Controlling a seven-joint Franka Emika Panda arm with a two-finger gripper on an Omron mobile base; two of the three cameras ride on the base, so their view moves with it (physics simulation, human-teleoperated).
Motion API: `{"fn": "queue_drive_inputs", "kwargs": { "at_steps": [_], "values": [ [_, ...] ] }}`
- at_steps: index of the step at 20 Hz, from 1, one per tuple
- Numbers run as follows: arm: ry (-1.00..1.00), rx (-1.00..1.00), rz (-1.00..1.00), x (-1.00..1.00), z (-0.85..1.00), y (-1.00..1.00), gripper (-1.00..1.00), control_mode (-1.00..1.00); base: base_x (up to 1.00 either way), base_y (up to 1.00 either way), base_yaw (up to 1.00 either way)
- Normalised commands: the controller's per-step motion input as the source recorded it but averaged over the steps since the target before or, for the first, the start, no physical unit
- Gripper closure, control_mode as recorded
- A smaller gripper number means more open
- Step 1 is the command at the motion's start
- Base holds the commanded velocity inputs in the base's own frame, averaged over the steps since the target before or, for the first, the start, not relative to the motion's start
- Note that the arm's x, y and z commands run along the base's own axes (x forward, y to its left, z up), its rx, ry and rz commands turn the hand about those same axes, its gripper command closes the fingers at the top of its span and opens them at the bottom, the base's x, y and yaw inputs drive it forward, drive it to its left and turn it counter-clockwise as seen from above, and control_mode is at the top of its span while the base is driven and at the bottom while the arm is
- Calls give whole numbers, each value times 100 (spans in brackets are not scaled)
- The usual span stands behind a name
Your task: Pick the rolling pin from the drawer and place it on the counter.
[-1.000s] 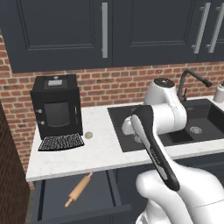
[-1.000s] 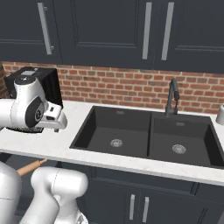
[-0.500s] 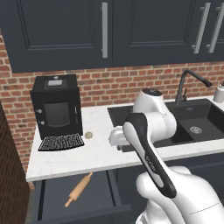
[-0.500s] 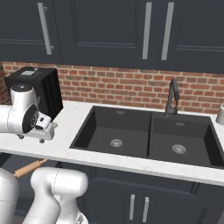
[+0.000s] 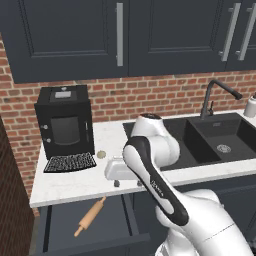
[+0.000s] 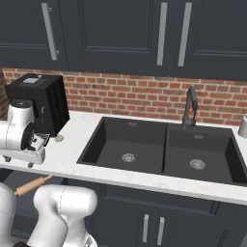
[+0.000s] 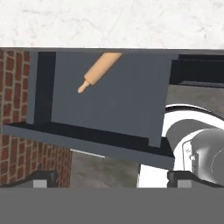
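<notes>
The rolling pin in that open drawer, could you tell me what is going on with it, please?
The rolling pin lies loose in the open drawer, partly under the counter edge. The arm's gripper hangs over the counter's front edge, above the drawer, holding nothing; the hand view looks down at the pin. Picking it up has begun.

One rolling pin (image 5: pixel 90 216) lies in one open drawer (image 5: pixel 85 235). On the counter (image 5: pixel 75 181) there is one black coffee machine (image 5: pixel 65 122) and one small beige disc (image 5: pixel 101 155). One faucet (image 5: pixel 218 95) – two sink basins (image 6: pixel 164 153). Above, three steel cabinet handles (image 5: pixel 119 34) – all in the right base view.
</notes>
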Motion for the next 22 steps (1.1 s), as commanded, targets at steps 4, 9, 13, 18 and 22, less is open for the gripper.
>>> {"fn": "queue_drive_inputs", "kwargs": {
  "at_steps": [4,9,13,18,22],
  "values": [
    [0,-4,1,-12,-47,54,-100,-100,0,0,0],
    [3,-12,0,0,-54,47,-100,-100,0,0,0],
    [5,-14,0,0,-63,43,-100,-100,0,0,0],
    [10,-16,0,5,-65,47,-100,-100,0,0,0],
    [10,-15,0,14,-65,49,-100,-100,0,0,0]
  ]
}}
